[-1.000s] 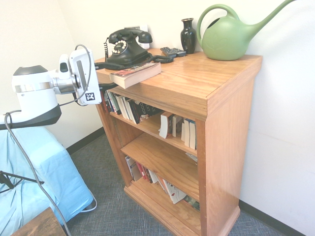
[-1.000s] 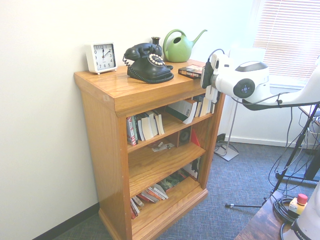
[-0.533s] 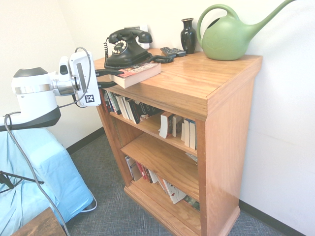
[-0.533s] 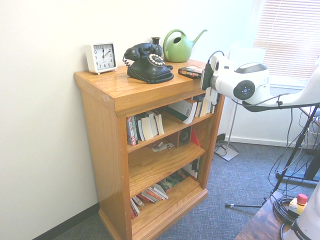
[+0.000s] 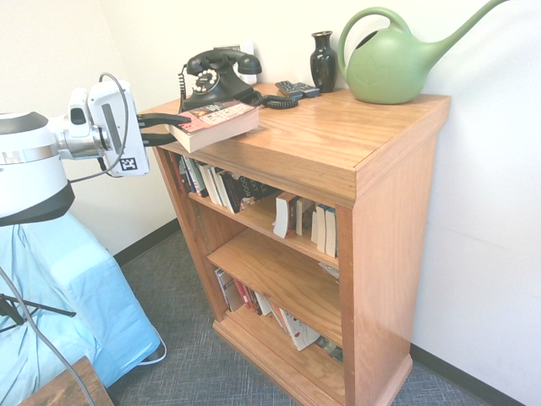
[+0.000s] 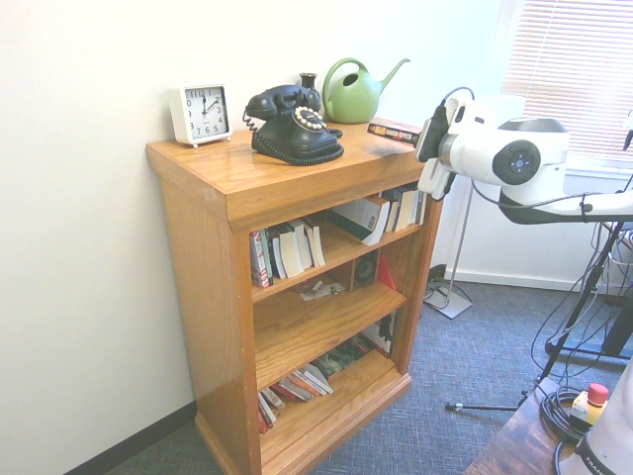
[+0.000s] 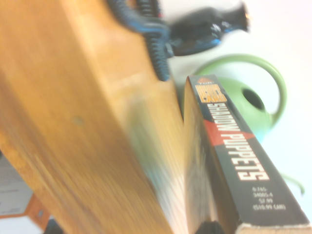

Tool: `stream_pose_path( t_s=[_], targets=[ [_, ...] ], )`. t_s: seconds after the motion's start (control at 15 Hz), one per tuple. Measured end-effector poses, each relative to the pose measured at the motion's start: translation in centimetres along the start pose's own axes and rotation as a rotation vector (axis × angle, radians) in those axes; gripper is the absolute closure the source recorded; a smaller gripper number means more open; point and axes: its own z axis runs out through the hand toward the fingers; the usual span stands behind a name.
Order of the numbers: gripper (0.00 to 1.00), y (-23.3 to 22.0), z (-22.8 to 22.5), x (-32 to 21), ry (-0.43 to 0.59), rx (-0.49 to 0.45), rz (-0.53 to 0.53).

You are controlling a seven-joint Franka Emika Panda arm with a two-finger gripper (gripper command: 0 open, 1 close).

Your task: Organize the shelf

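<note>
The shelf (image 5: pixel 338 139) is an orange-brown bookcase with a thick top and three tiers of books. A paperback book (image 5: pixel 218 120) with a black spine lies at the top's front corner and sticks out past the edge. My gripper (image 5: pixel 175 129) comes in level from the side and is shut on the book's overhanging end. In the second exterior view, the book (image 6: pixel 395 130) sits just off the corner of the shelf (image 6: pixel 227 173), with the gripper (image 6: pixel 425 139) to the right of it. The wrist view shows the book (image 7: pixel 234 161) raised a little off the wood of the shelf (image 7: pixel 63 122).
On the top stand a black rotary telephone (image 5: pixel 215 78), a black vase (image 5: pixel 323 61), a green watering can (image 5: pixel 393 59), a remote (image 5: pixel 296 88) and a white clock (image 6: pixel 201 113). Books lean and lie on the tiers (image 5: pixel 300 222). A blue-covered seat (image 5: pixel 59 296) is under the arm.
The gripper has closed on the book. It has drawn back from the shelf and risen slightly, pulling the book out over the corner.
</note>
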Motion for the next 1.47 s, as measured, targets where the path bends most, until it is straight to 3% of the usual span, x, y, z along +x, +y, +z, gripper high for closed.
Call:
stream_pose_path(
  t_s=[0.33, 0.47, 0.67, 0.87, 1.07, 1.13, 1.2, 1.27, 1.47],
  targets=[
    [1.0, 5.8, -6.1, -3.0, -0.153, 0.076, 0.294],
    [1.0, 4.9, -6.7, -6.7, -0.29, 0.149, 0.408],
    [1.0, 0.7, -6.6, -10.8, -0.398, 0.226, 0.448],
    [1.0, -3.8, -2.6, -13.6, -0.478, 0.298, 0.468],
    [1.0, -9.7, 5.2, -14.9, -0.485, 0.447, 0.571],
    [1.0, -12.1, 9.2, -12.9, -0.523, 0.495, 0.692],
    [1.0, -15.5, 12.5, -12.3, -0.631, 0.546, 0.721],
    [0.0, -17.9, 16.2, -11.6, -0.708, 0.513, 0.722],
    [0.0, -12.8, 20.3, -13.7, -0.76, 0.483, 0.73]
  ],
)
